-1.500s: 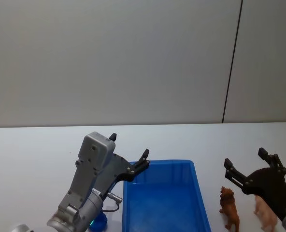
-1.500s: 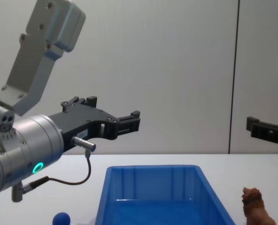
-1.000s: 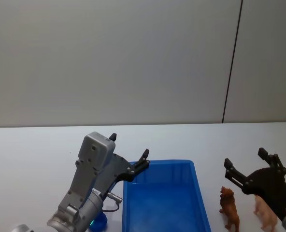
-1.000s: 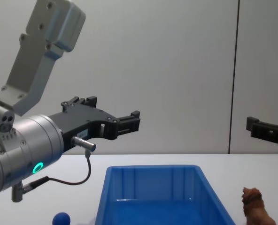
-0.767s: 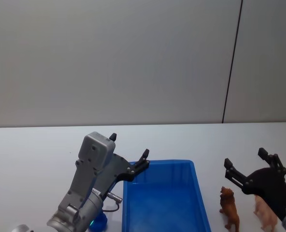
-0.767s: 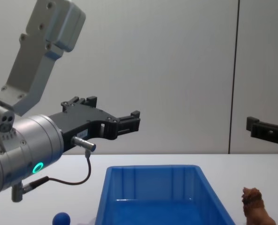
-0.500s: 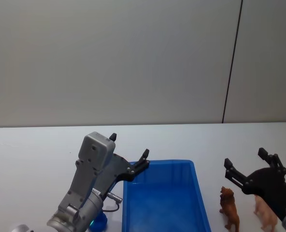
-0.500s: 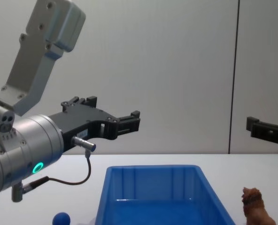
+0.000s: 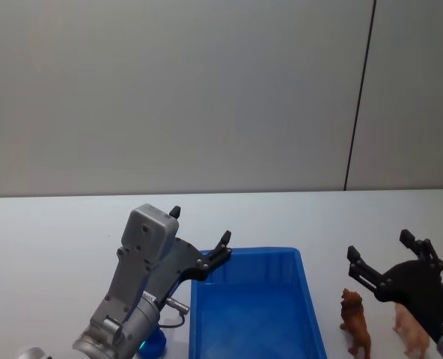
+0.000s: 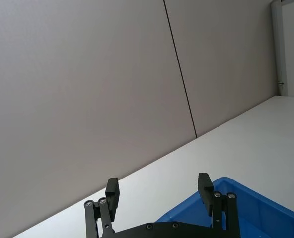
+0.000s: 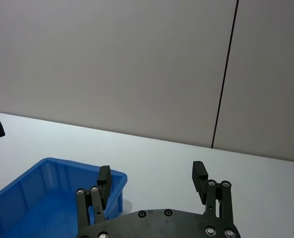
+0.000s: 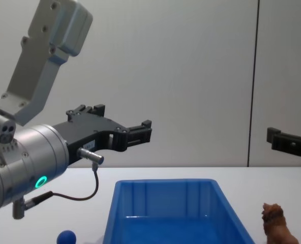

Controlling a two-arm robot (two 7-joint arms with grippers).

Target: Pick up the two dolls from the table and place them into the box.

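Observation:
The blue box [image 9: 263,253] sits on the white table [image 9: 57,239] in front of me, seen from the side in the chest view [image 12: 163,191]. A reddish-brown animal doll [image 9: 355,321] stands just right of the box [image 12: 276,224]. The small dark blue ball lies left of the box, below my left arm [image 9: 156,342]. My left gripper [image 9: 200,225] hangs open in the air over the box's far left corner [image 10: 158,184]. My right gripper [image 9: 379,244] hovers open above and behind the brown doll [image 11: 152,173]. Neither holds anything.
A paler tan animal figure [image 9: 410,330] stands to the right of the brown doll, partly behind my right gripper. A grey wall with a dark vertical seam [image 9: 360,97] rises behind the table.

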